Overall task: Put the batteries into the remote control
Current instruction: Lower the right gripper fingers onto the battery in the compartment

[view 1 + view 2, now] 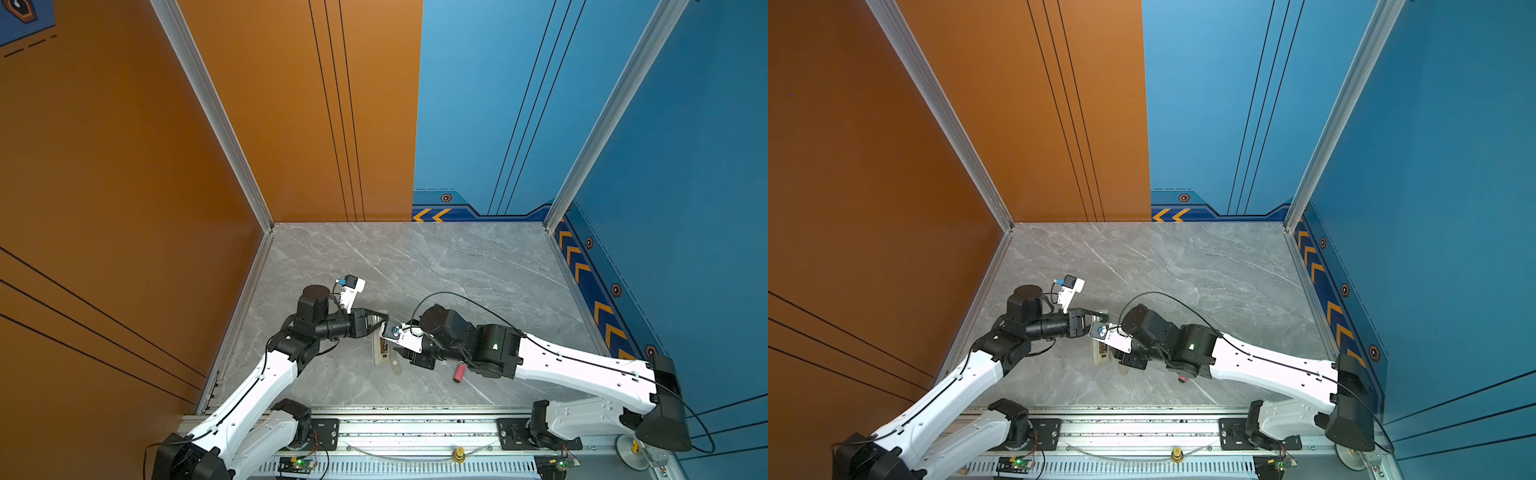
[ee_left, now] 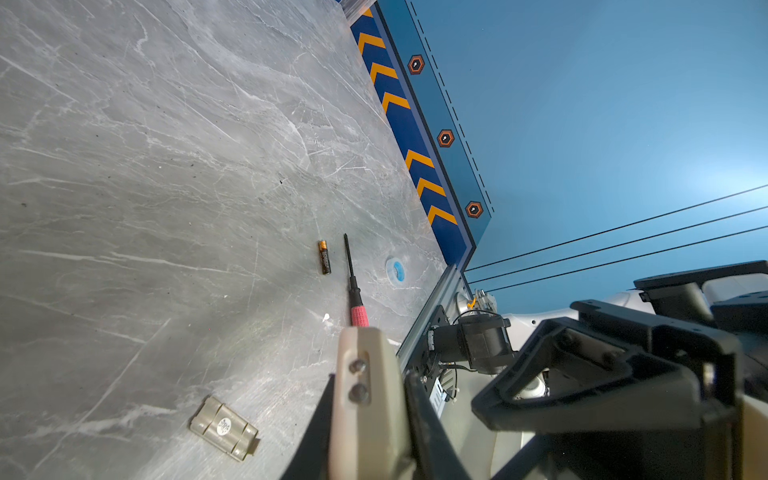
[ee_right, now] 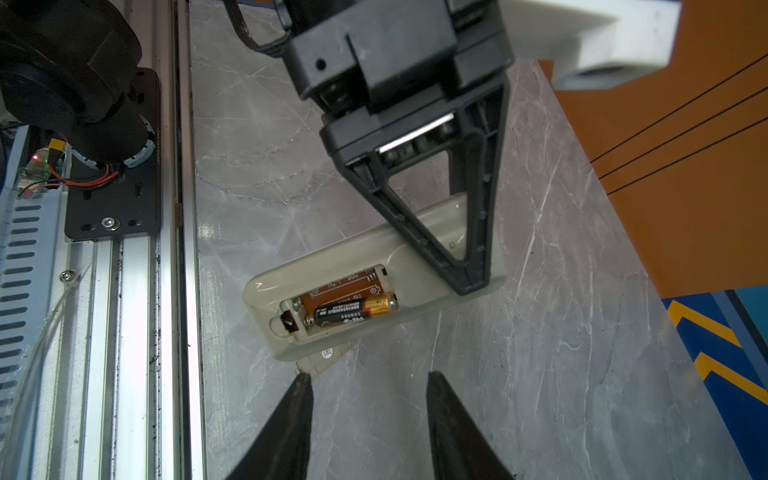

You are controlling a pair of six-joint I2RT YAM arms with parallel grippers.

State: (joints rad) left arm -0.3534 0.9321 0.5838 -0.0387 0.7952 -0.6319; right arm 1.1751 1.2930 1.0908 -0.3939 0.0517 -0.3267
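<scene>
**Loading half done: one battery in, one on the table**

Nearest to my side, the right gripper [image 3: 368, 376] hangs over the table [image 3: 540, 332] with its jaws apart and nothing between them. Below its fingertips lies the battery cover [image 3: 324, 357], off the remote and on the table well below it.

Next comes the remote control [image 3: 361, 257], back side facing the right wrist camera, with the recess open. One battery [image 3: 355, 309] sits in the slot on the cover's side. The slot beside it is empty, and I see the brown board there. The left gripper [image 3: 469, 282] is closed tight on the far end of the remote and steadies it.

Farther out, the left wrist view shows the second battery [image 2: 324, 257] loose on the table, well apart from the remote. The screwdriver [image 2: 353, 286] lies beside it without touching.

My judgement: about half is done. What is left is to fetch the loose battery and seat it in the empty slot, perhaps also to put the cover back.

Count:
- two batteries
- one remote control
- one cover
- one screwdriver
- one small blue-and-white ring [image 2: 395, 270]
</scene>
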